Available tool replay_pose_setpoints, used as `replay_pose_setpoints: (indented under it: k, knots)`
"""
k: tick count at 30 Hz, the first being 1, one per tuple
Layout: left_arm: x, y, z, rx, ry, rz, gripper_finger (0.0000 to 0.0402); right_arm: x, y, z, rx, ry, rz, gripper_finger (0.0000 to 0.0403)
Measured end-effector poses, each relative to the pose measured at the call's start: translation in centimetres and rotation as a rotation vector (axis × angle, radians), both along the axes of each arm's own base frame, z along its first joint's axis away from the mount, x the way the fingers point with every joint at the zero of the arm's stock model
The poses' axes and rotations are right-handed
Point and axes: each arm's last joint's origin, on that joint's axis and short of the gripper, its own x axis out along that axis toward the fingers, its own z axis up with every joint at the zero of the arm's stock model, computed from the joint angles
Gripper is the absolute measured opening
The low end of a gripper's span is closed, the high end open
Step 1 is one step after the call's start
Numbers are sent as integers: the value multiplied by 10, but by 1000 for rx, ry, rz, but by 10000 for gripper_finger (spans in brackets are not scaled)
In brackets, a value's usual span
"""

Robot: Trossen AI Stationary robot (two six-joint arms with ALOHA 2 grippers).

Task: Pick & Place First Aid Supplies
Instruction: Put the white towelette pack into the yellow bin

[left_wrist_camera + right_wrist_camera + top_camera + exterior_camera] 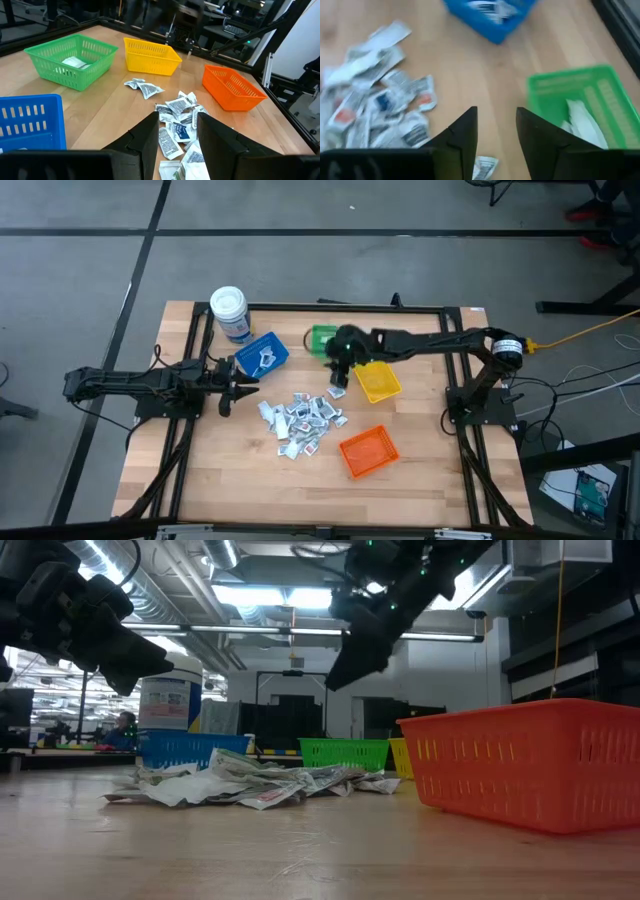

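The first aid supplies, small white and silvery packets [303, 421], lie in a loose pile on the wooden table's middle; the left wrist view shows the pile [177, 117] too. White packets [582, 122] lie in the green bin [320, 339]. My right gripper [496, 135] hangs open and empty above the table, between the green bin and the pile, over a single packet [483, 167]. My left gripper [177, 137] waits open at the left, pointing toward the pile.
A blue bin [263, 355] with packets, a yellow bin [379, 381] and an orange bin [368, 451] ring the pile. A white-lidded jar [230, 311] stands at the far left. Bare wood lies along the near edge.
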Motion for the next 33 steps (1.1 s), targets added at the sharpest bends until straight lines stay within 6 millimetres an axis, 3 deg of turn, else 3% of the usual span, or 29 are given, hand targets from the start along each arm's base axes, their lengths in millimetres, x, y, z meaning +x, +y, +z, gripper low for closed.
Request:
replay_pose_setpoints:
  k: [8,14,28,33]
  knots:
    - [0,0,0,0,0,0,127,4,52,-1,-119,45,256,135]
    - [0,0,0,0,0,0,127,-1,78,-6,-194,112,432,135]
    - [0,0,0,0,0,0,127,-11,87,-14,-170,233,535,136]
    - [0,0,0,0,0,0,127,-15,86,-29,-164,271,540,136]
